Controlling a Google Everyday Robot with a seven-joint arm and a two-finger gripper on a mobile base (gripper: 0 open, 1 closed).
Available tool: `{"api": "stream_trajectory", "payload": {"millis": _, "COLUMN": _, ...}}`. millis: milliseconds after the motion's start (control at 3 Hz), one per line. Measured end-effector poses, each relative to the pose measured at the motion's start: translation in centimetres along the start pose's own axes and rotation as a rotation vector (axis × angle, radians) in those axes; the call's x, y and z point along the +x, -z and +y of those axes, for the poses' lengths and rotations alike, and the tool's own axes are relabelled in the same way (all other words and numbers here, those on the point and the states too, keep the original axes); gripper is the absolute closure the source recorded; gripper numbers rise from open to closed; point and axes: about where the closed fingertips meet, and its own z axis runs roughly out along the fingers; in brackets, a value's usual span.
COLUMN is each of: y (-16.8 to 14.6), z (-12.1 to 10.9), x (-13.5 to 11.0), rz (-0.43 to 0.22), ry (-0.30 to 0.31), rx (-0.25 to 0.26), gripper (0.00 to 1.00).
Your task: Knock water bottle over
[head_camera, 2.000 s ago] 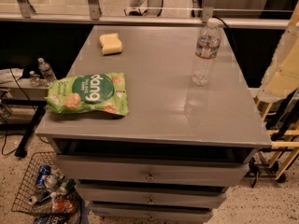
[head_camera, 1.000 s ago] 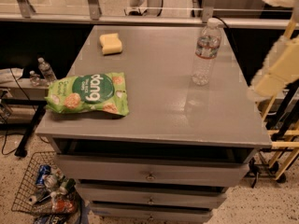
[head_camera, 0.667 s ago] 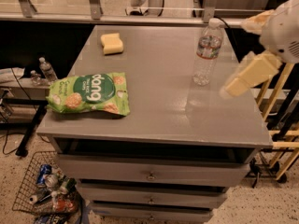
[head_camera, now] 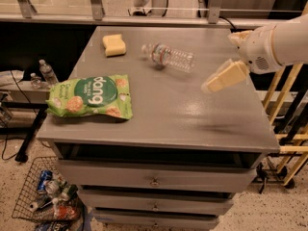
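Note:
The water bottle [head_camera: 168, 57], clear plastic with a white cap and a red-and-white label band, lies on its side on the far middle of the grey cabinet top [head_camera: 183, 114]. Its cap points left, toward the sponge. My gripper [head_camera: 217, 62] hangs over the right part of the cabinet top, to the right of the bottle and apart from it. Its cream fingers [head_camera: 226, 76] are spread open with nothing between them. The white arm comes in from the right edge.
A green "dang" snack bag [head_camera: 91, 96] lies front left and a yellow sponge [head_camera: 114, 44] far left. Two small bottles [head_camera: 47, 72] stand off the cabinet's left side. A wire basket of cans [head_camera: 45, 196] is on the floor. A wooden rack [head_camera: 288, 129] stands right.
The gripper swept in from the right toward the bottle. The bottle, upright before, has fallen and now lies on its side further left on the cabinet top.

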Motion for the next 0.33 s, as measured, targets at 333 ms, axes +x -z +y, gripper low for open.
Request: {"api": "stream_trajectory", "payload": {"millis": 333, "y": 0.0, "z": 0.0, "x": -0.01, "rz": 0.0, "ry": 0.0, "rx": 0.0, "gripper": 0.0}}
